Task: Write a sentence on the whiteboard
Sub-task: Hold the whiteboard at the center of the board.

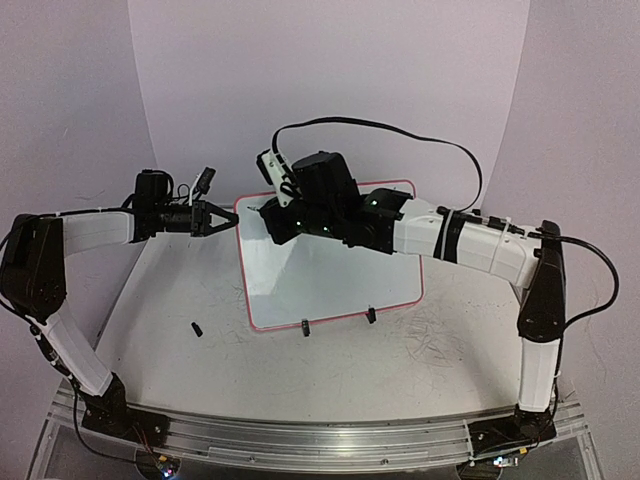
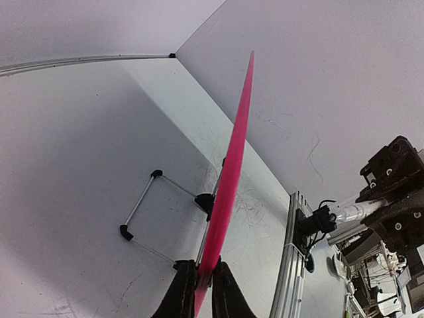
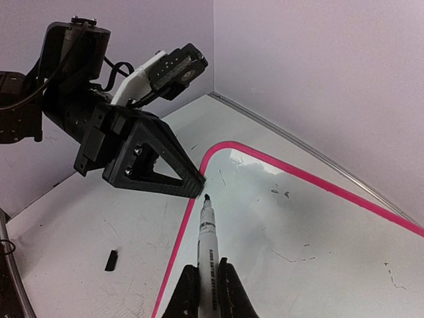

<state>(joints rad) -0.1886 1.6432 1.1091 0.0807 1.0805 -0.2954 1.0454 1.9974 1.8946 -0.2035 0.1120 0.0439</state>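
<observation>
**Item 1: whiteboard** (image 1: pixel 330 280)
- Small rectangle with rounded corners; glossy white face inside a thin red-pink rim (image 2: pixel 233 159)
- Propped at a slant on two black clip feet (image 1: pixel 305 326) and a thin wire stand (image 2: pixel 142 205)
- Stands mid-worktop (image 1: pixel 180 300), face turned towards the arms
- Face blank apart from faint grey smudges; none of the sentence is visible, so writing is judged not yet begun

**Item 2: left gripper** (image 1: pixel 225 218)
- Black triangular fingers clenched on the rim near the board's 10 o'clock corner, one finger on each side of the edge
- Likely purpose: to steady a light, propped board so pen pressure neither tips nor slides it

**Item 3: right gripper** (image 3: pixel 209 268)
- Clamped on a marker (image 3: pixel 209 238): slim white barrel with black print and a dark tip
- Barrel lies along the fingers, with the tip at the same upper-left corner, close beside the left fingers
- Whether the tip touches the face cannot be told
- The position suits opening a first line at top left

**Item 4: small black piece** (image 1: pixel 196 328)
- Probably the marker's cap
- Lies on the matt, scuffed white worktop at 8 o'clock of the board, apart from it
</observation>
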